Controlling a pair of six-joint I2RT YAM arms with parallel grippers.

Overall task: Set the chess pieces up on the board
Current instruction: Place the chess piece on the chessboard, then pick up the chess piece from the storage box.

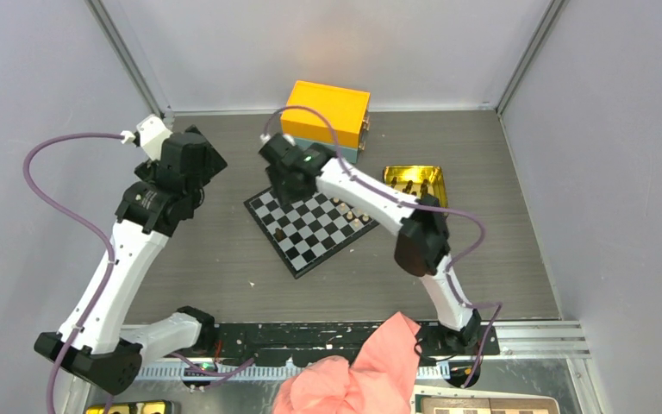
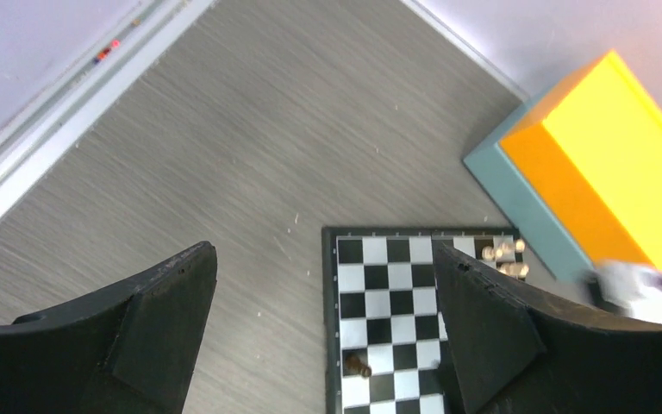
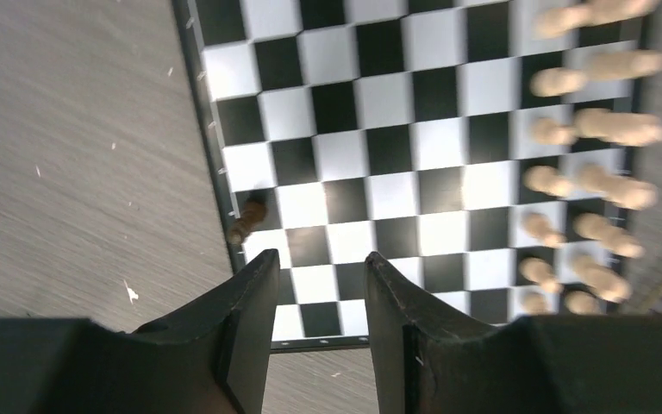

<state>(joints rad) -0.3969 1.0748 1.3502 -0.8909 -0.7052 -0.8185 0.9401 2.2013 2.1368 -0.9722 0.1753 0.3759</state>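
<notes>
Hovering low over the board [image 3: 396, 185], the right claw [image 3: 321, 263] has its two black fingers [image 3: 246, 319] spread apart. Only bare squares show in the gap, so it pinches nothing. In the right wrist view a lone dark piece [image 3: 246, 220] sits at the board's left border, just up and left of the left fingertip and apart from it. Its long axis slants toward the upper right of the frame. That is probably the camera's angle on a standing piece, though I cannot tell for certain. Light pieces [image 3: 586, 129] run in two lines down the right side of that frame, well apart from the claw.

In the top view the gold tin [image 1: 431, 170] lies to the right of the board, with loose pieces [image 1: 407, 185] inside it. The coming move likely turns on this: the tin sits straight to the right of the right claw in the frame, across the board, and the right arm is the nearer one. The left claw [image 2: 323, 250] hangs spread wide and empty over the table [image 2: 224, 129], just off a corner of the board. In the top view it is toward the upper left, well apart from the tin.
</notes>
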